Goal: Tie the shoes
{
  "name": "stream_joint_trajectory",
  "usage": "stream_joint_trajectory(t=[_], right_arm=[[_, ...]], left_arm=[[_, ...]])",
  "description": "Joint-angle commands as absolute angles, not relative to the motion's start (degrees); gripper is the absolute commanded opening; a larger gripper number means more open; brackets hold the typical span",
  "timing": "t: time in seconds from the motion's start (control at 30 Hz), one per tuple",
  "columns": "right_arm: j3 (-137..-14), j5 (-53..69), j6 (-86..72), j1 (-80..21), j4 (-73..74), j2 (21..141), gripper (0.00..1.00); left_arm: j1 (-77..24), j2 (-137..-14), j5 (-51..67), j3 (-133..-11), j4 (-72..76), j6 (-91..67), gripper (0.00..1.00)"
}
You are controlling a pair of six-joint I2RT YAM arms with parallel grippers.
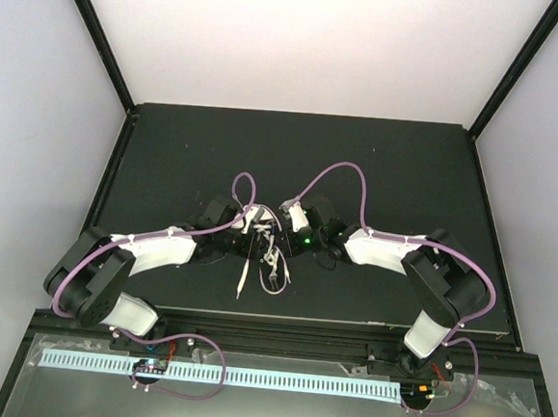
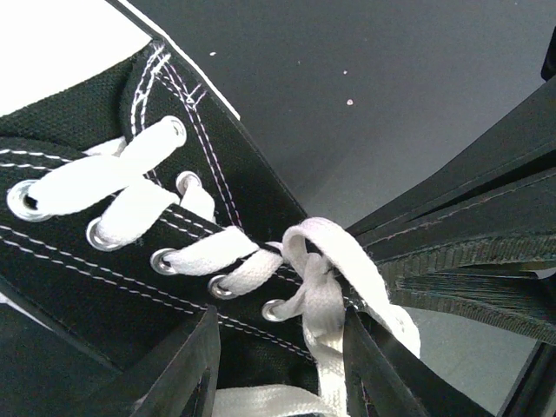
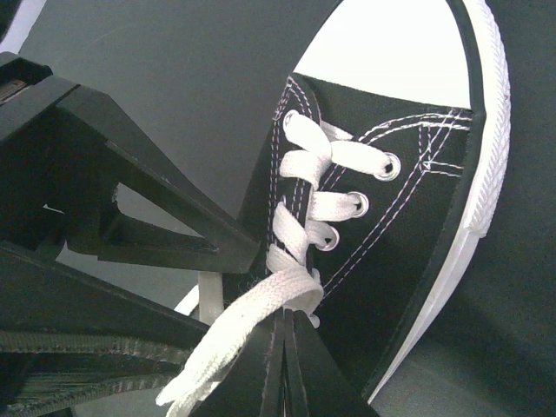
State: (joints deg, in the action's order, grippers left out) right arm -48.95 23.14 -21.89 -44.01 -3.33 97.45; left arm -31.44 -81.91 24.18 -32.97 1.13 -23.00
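The black canvas sneaker [image 2: 104,269] fills both wrist views, with its white toe cap [image 3: 391,52] and white rim [image 3: 488,156]. In the top view it lies mid-table, mostly hidden under both grippers, and its loose white laces [image 1: 243,275] trail toward me. My left gripper [image 2: 280,347] is open. Its fingers straddle the crossed lace knot [image 2: 323,287] at the top eyelets, and a strand hangs beside the right finger [image 2: 378,365]. My right gripper [image 3: 284,328] is shut, with a lace loop [image 3: 278,291] pinched at its tips. The two grippers [image 1: 250,228] [image 1: 285,230] meet over the shoe.
The black table mat [image 1: 408,170] is walled by white panels at the back and sides. The other arm's dark fingers [image 2: 469,226] [image 3: 156,226] crowd close beside the shoe in each wrist view. Purple cables [image 1: 344,175] arch over both arms.
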Motion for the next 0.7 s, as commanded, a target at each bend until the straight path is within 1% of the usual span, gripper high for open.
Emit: stream_joint_trajectory(t=[0.0,0.1,0.3,0.5,0.67], right_arm=[[-50.19,23.72,-21.01,-44.21,-2.91,98.08,0.02],[-50.27,23.90,-20.92,-44.19,-2.91,98.17,0.02],[-50.37,24.09,-20.64,-44.15,-2.73,98.31,0.01],[-50.36,24.17,-20.57,-44.17,-2.64,98.35,0.02],[-50.30,23.96,-20.57,-44.19,-2.64,98.09,0.02]], left_arm=[[-31.05,-82.41,25.60,-34.96,3.11,-22.94,0.40],[-31.04,-82.27,25.37,-35.06,3.49,-22.88,0.38],[-31.10,-82.94,25.55,-35.96,3.52,-22.61,0.27],[-31.05,-83.17,26.07,-36.38,4.13,-22.51,0.20],[-31.11,-83.52,26.34,-36.32,3.96,-22.33,0.08]])
